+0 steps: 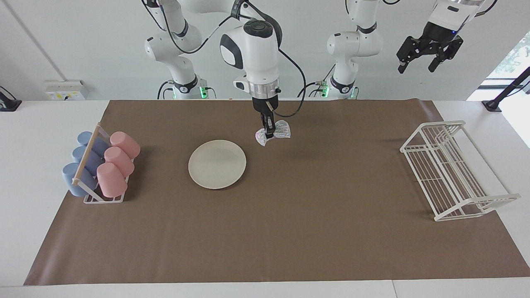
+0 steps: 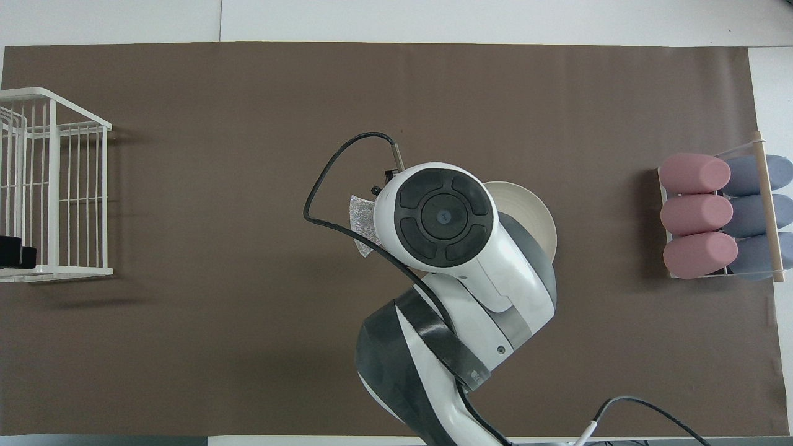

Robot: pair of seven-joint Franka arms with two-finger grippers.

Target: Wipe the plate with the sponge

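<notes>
The cream-white plate (image 1: 217, 164) lies flat on the brown mat; in the overhead view only its edge (image 2: 539, 217) shows past the right arm. The silvery, wrinkly sponge (image 1: 282, 130) is well above the mat beside the plate, toward the left arm's end. My right gripper (image 1: 269, 134) points straight down and is shut on the sponge. From above, the arm's wrist hides that gripper and only a corner of the sponge (image 2: 362, 226) shows. My left gripper (image 1: 417, 68) waits high in the air, open and empty, over the left arm's end of the table.
A rack of pink and blue cups (image 1: 101, 169) (image 2: 718, 217) stands at the right arm's end of the mat. A white wire dish rack (image 1: 451, 174) (image 2: 56, 186) stands at the left arm's end. The brown mat (image 1: 290, 231) covers most of the table.
</notes>
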